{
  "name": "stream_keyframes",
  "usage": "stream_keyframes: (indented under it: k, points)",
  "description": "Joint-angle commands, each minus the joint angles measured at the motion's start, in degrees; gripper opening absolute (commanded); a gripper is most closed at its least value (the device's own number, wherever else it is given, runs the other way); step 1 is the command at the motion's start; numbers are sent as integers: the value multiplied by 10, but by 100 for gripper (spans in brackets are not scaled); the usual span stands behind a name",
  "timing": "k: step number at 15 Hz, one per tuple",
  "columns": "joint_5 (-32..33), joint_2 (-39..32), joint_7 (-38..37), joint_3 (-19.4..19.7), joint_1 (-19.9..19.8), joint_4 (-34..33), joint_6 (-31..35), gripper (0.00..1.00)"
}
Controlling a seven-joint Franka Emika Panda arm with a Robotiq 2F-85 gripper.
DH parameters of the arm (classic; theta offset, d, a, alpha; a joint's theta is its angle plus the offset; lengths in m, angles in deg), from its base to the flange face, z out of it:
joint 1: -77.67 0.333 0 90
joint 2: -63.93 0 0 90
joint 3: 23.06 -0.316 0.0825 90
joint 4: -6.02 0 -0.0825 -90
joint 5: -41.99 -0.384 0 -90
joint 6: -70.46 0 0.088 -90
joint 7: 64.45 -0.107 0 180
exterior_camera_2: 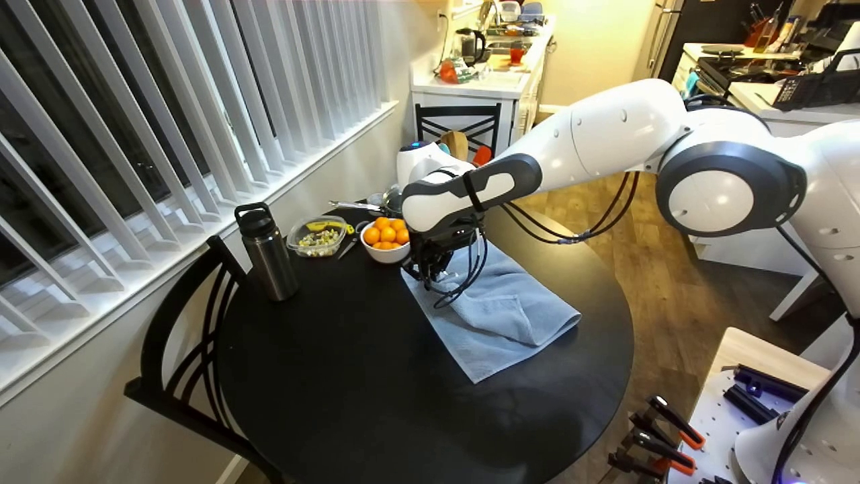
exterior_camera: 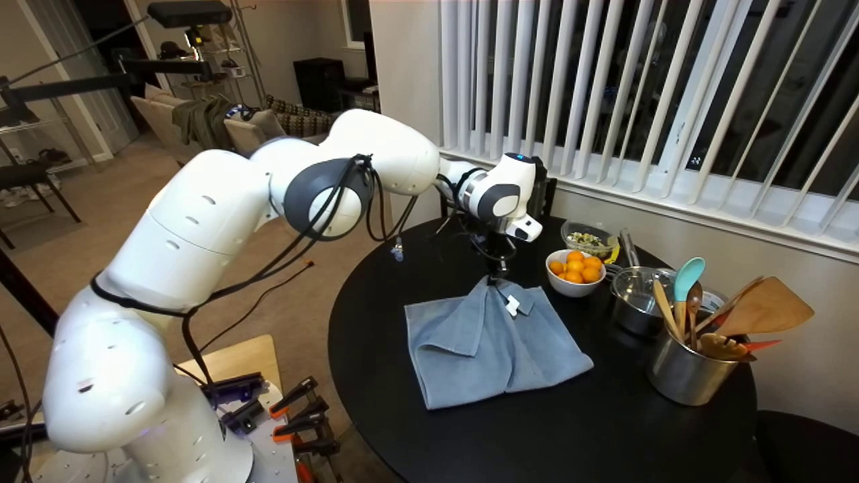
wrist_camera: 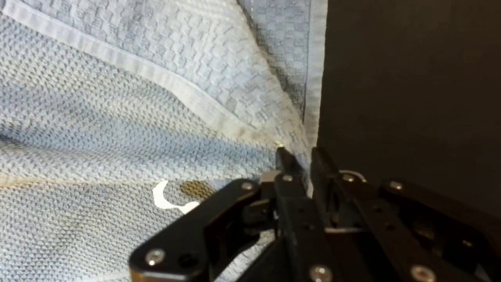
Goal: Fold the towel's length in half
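The light grey-blue towel [exterior_camera: 537,352] lies on the round black table [exterior_camera: 376,382], partly folded over and rumpled. It also shows in an exterior view [exterior_camera_2: 463,339] and fills the left of the wrist view [wrist_camera: 98,137]. A flap is turned back, with a ridge running to my gripper [exterior_camera: 494,276]. The gripper [wrist_camera: 300,150] is at the towel's edge near the window side, with its fingers close together and gathered cloth between them. The cloth peaks at the fingertips. A white tag [exterior_camera: 512,306] shows near the gripper. In an exterior view the fingertips [exterior_camera_2: 430,274] are partly hidden by cables.
A white bowl [exterior_camera: 570,288] of oranges stands close beside the gripper. Behind it is a clear container [exterior_camera_2: 342,235] of food. A pot [exterior_camera: 634,322] and a steel utensil holder [exterior_camera: 688,376] stand along one side. A steel bottle [exterior_camera_2: 272,259] and a chair [exterior_camera_2: 158,349] are near the window.
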Motion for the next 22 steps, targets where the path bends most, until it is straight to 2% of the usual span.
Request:
stream_keyframes:
  k: [1, 9, 11, 14, 22]
  points:
    - [-13, -6, 21, 0, -1, -12, -5, 48]
    - [-3, 0, 36, 4, 1, -6, -7, 98]
    - [20, 10, 44, 15, 8, 6, -10, 100]
    - [56, 26, 117, 17, 4, 31, -29, 100]
    - [112, 132, 344, 1, -35, 199, 30, 100]
